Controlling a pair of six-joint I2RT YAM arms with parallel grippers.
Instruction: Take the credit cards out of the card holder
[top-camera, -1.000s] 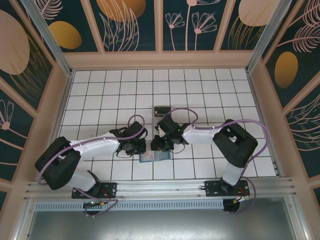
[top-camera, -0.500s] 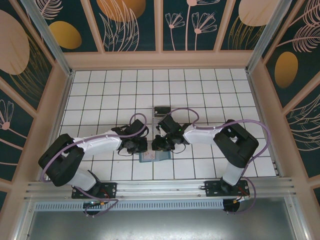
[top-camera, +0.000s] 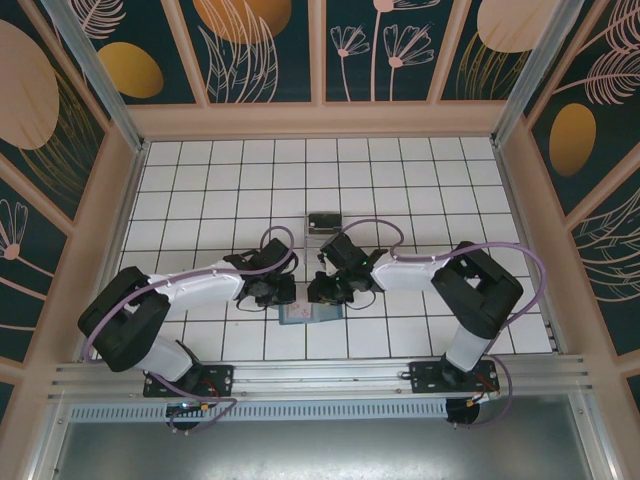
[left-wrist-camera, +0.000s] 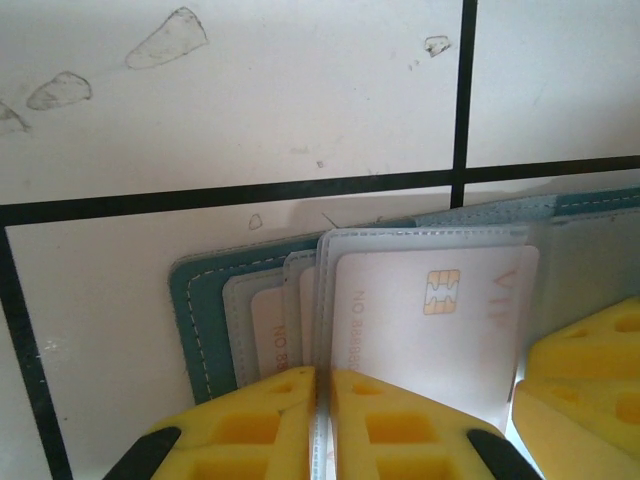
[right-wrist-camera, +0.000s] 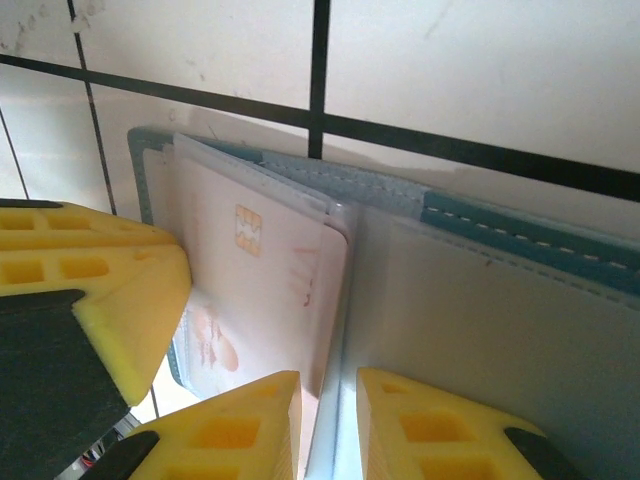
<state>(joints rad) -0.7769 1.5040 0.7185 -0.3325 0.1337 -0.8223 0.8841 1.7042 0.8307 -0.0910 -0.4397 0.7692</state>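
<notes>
The teal card holder (top-camera: 305, 314) lies open on the white tiles between both grippers. In the left wrist view its teal edge (left-wrist-camera: 195, 320) frames clear inner sleeves, and a pale pink credit card (left-wrist-camera: 430, 310) with a gold chip sits in one sleeve. A second pale card (left-wrist-camera: 268, 335) peeks from a sleeve behind. My left gripper (left-wrist-camera: 322, 420) is shut on the thin edge of a clear sleeve. My right gripper (right-wrist-camera: 330, 430) is part open around the edge of another inner flap of the card holder (right-wrist-camera: 540, 245), right beside the chip card (right-wrist-camera: 265, 270). No dark card shows.
A small clear plastic box (top-camera: 323, 222) stands about one tile beyond the grippers. The other gripper's yellow finger (left-wrist-camera: 585, 370) crowds the holder's right side. Wooden walls ring the tiled floor, with open tiles to the left, right and far side.
My left gripper has slid a little to the right, closer onto the holder. The right arm has shifted slightly rightward, with its gripper still at the holder.
</notes>
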